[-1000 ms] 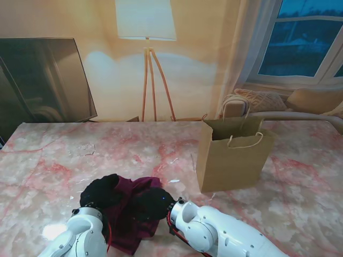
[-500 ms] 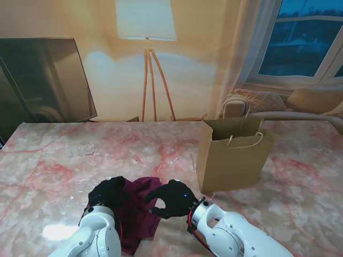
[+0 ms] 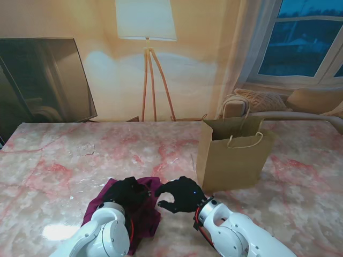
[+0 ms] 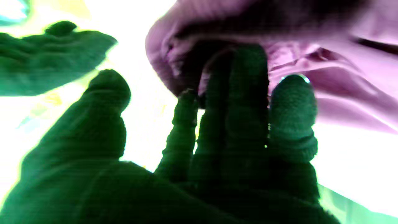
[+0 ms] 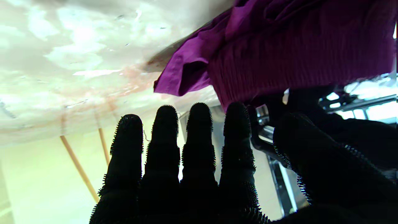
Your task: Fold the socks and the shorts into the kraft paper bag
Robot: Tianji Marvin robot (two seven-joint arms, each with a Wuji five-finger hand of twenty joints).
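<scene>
A pink-veined marble surface [image 3: 48,155] fills the stand's view, with a floor lamp [image 3: 147,59], a dark screen [image 3: 43,80] and a window [image 3: 305,40] behind it. The kraft bag [image 3: 233,160] stands upright and open on the right half, handles up. The maroon shorts [image 3: 147,217] lie bunched near me, left of the bag and well apart from it. The left robot hand [image 3: 127,191] rests on top of the shorts; its wrist view shows fingers [image 4: 236,102] pushed into a fold of cloth [image 4: 326,77], but whether it grips I cannot tell. The right robot hand [image 3: 181,194] hovers just beside the shorts' right edge, fingers [image 5: 199,133] spread, released, holding nothing. Socks are not made out.
</scene>
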